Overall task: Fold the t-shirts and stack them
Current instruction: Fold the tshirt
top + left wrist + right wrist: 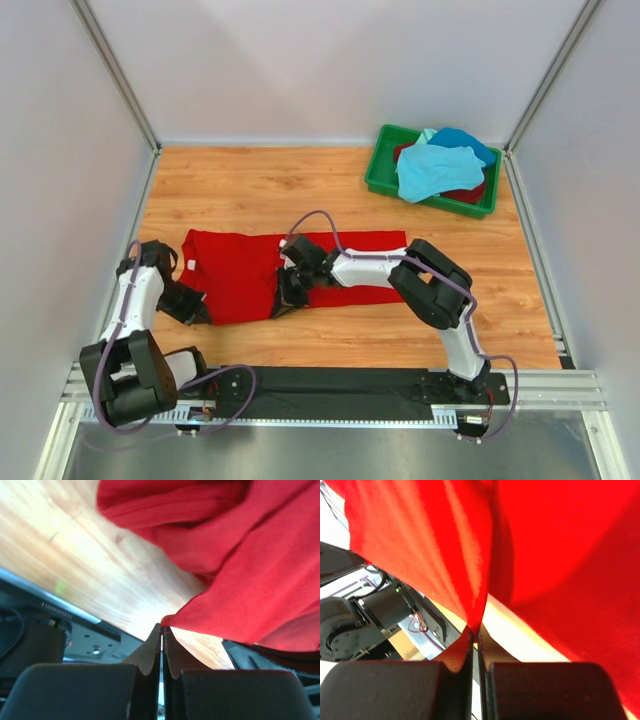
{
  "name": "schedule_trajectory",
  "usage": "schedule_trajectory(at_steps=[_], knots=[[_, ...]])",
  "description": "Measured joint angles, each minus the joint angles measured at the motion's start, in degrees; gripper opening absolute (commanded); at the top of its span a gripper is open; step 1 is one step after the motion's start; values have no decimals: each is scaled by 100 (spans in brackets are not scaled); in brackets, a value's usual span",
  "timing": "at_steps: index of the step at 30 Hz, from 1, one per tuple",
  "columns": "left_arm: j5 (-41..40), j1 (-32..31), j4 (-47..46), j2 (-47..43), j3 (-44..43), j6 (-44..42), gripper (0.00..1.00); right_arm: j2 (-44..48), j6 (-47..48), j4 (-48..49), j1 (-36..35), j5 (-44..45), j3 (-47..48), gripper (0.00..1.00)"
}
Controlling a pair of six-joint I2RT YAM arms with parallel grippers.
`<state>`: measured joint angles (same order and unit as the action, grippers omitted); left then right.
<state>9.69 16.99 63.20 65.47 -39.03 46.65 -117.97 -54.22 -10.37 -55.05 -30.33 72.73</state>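
A bright red t-shirt lies spread across the wooden table, its long side running left to right. My left gripper sits at the shirt's near left corner, shut on the cloth edge. At the near edge, around the shirt's middle, my right gripper is shut on a pinched fold of the red cloth, which rises from the fingertips. Other t-shirts, light turquoise, blue and dark red, are heaped in the green bin.
The green plastic bin stands at the back right of the table. White walls with metal posts close in the left, back and right sides. A black mat and metal rail run along the near edge by the arm bases.
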Motion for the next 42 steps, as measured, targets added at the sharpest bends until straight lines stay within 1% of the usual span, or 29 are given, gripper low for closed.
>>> schedule_trajectory(at_steps=[4, 7, 12, 16, 19, 28, 37, 42], knots=[[-48, 4, 101, 372, -35, -7, 0, 2, 286, -369, 0, -122, 234, 0], [-87, 4, 138, 761, -221, -81, 0, 2, 387, -518, 2, -229, 369, 0], [-184, 4, 105, 730, -625, -197, 0, -7, 485, -726, 83, -472, 811, 0], [-122, 4, -87, 542, -861, -267, 0, -127, 551, -820, 289, -662, 1285, 0], [-44, 4, -306, 616, -1071, -334, 0, -398, 671, -962, 492, -785, 1729, 0], [319, 2, -1123, 1412, -1517, -350, 0, -1305, 1134, -1652, 962, -1086, 2800, 2], [492, -122, -1657, 2050, -1958, -328, 0, -1545, 1259, -1886, 1182, -1250, 3285, 3], [461, -168, -1742, 2398, -2269, -306, 0, -1788, 1272, -1980, 1276, -1331, 3646, 5]])
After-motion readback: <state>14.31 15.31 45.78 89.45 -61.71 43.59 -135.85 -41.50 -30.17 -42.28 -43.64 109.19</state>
